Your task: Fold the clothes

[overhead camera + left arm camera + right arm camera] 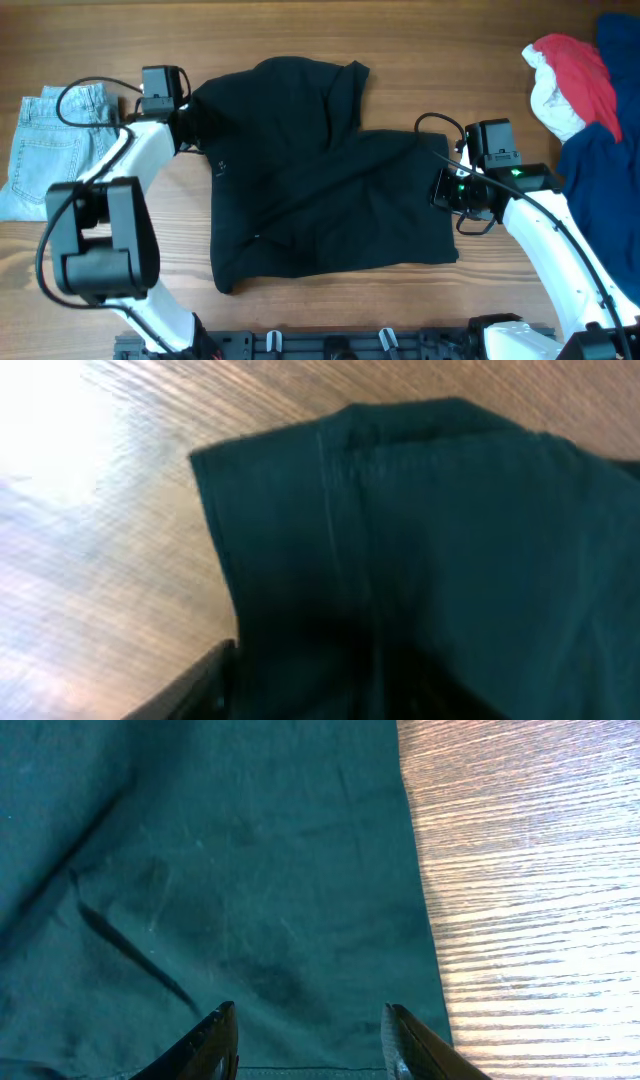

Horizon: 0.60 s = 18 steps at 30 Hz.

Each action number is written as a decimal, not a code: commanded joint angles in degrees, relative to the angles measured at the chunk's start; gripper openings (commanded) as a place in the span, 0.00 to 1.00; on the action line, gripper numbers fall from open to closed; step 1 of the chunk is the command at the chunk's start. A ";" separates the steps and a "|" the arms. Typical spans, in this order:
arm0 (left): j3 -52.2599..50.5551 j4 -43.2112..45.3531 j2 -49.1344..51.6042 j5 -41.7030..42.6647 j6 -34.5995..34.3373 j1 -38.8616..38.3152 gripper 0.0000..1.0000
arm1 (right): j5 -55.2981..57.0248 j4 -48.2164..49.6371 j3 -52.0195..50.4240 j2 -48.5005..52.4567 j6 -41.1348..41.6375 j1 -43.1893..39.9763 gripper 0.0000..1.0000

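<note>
1. Our right gripper stands released over the black shorts' right hem; we should pinch both layers squarely.
2. Our left gripper sits at the far-left corner; we cannot tell whether it is closing, but it is not yet gripping.
3. The black shorts lie mid-tabletop.

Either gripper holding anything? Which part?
Right gripper open above the right edge of the black shorts, holding nothing. Left gripper sits at their left edge; it is not yet gripping.
</note>
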 commanded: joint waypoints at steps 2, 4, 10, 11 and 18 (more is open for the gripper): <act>0.72 10.36 0.46 2.97 0.00 0.11 0.04 | -1.44 0.11 0.46 -0.63 -0.96 -0.13 0.45; 3.43 13.55 -0.81 7.04 0.00 0.11 0.04 | -1.42 0.26 0.46 -0.63 -0.96 -0.13 0.45; 11.13 5.33 -4.00 4.92 1.53 -0.11 0.42 | -1.51 1.77 0.46 -0.63 -0.96 -0.13 0.45; 11.10 1.11 -3.69 1.60 1.55 -0.11 0.44 | -1.64 1.86 0.46 -0.63 -0.98 -0.13 0.45; 11.10 -28.28 -3.58 13.16 4.52 -3.13 0.36 | -11.54 11.28 4.48 2.14 -14.56 -0.13 0.55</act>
